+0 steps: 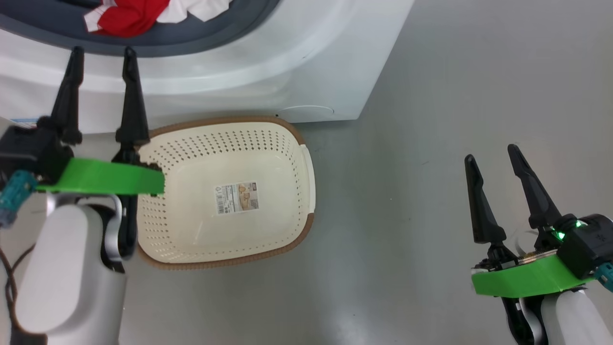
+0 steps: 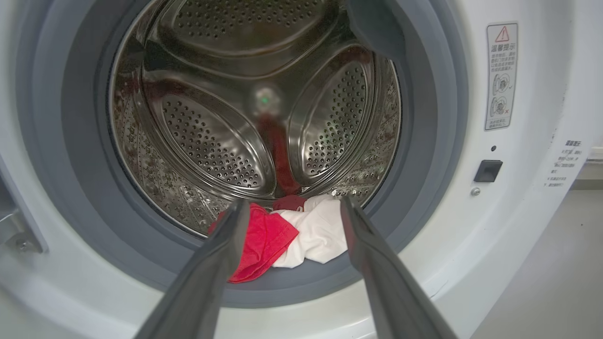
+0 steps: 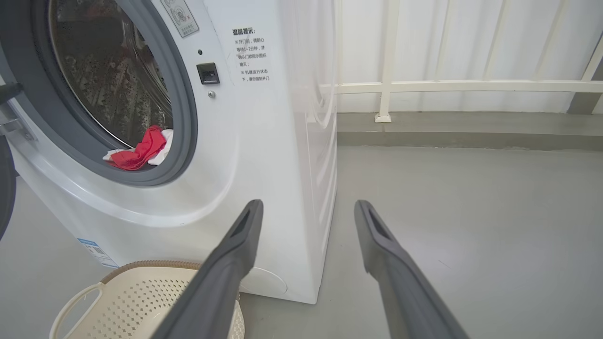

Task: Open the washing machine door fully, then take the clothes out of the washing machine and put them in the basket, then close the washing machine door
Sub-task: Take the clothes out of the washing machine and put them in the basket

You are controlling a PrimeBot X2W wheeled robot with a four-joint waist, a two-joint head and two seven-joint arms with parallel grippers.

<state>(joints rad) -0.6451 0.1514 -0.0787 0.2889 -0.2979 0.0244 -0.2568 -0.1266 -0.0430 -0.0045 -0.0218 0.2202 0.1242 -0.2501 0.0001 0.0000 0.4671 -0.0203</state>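
Note:
The washing machine (image 1: 287, 62) stands with its mouth uncovered. The red and white clothes (image 2: 292, 230) lie at the drum's front lip on the grey gasket (image 2: 424, 141), also seen as clothes (image 1: 129, 17) and clothes (image 3: 141, 150). A sliver of the washing machine door (image 3: 5, 188), its black rim, shows at the far left, swung aside. My left gripper (image 1: 103, 52) is open just before the mouth, fingers pointing at the clothes without touching them. The cream basket (image 1: 225, 120) sits on the floor below the machine, with nothing in it. My right gripper (image 1: 491, 153) is open over bare floor, holding nothing.
Grey floor (image 1: 431, 96) stretches to the right of the machine. A white railing (image 3: 386, 87) on a low kerb runs behind it. My left forearm (image 1: 72, 278) overhangs the basket's left rim. The door latch socket (image 2: 487, 170) sits right of the opening.

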